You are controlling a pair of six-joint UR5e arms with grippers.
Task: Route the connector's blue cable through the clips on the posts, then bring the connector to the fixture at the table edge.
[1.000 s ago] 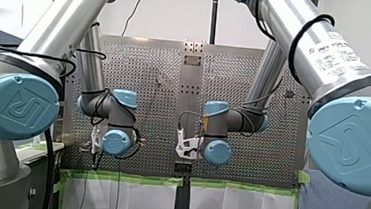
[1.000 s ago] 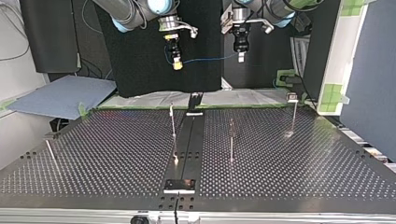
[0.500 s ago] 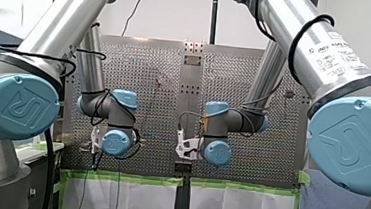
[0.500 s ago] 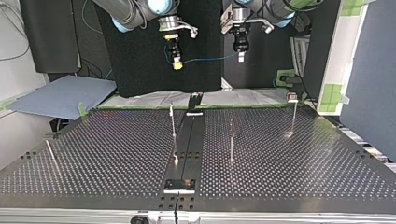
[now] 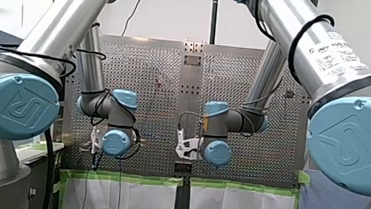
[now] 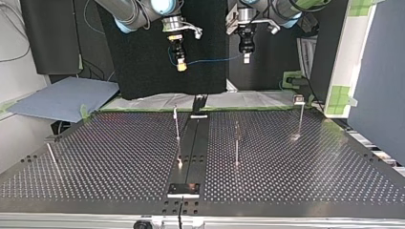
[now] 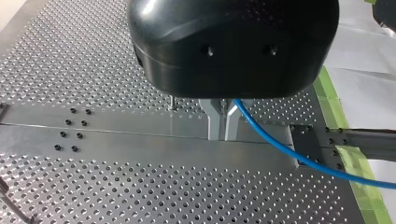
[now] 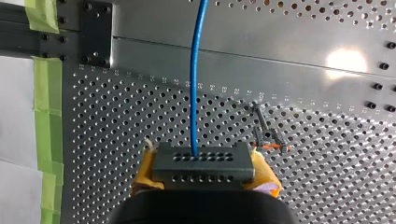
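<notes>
Connector (image 8: 204,164) is clamped between right pincer's (image 8: 205,173) yellow pads (image 8: 142,173); blue cable (image 8: 194,84) runs ahead from it, pinched between left pincer's (image 7: 223,123) metal fingers (image 7: 214,123). Both are held high, pointed downward.

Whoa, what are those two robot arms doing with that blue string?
They are holding a blue cable up in the air between them. My right gripper pinches the dark connector at the cable's end between yellow pads, and my left gripper is shut on the cable further along. The posts on the table have no cable in them yet.
</notes>
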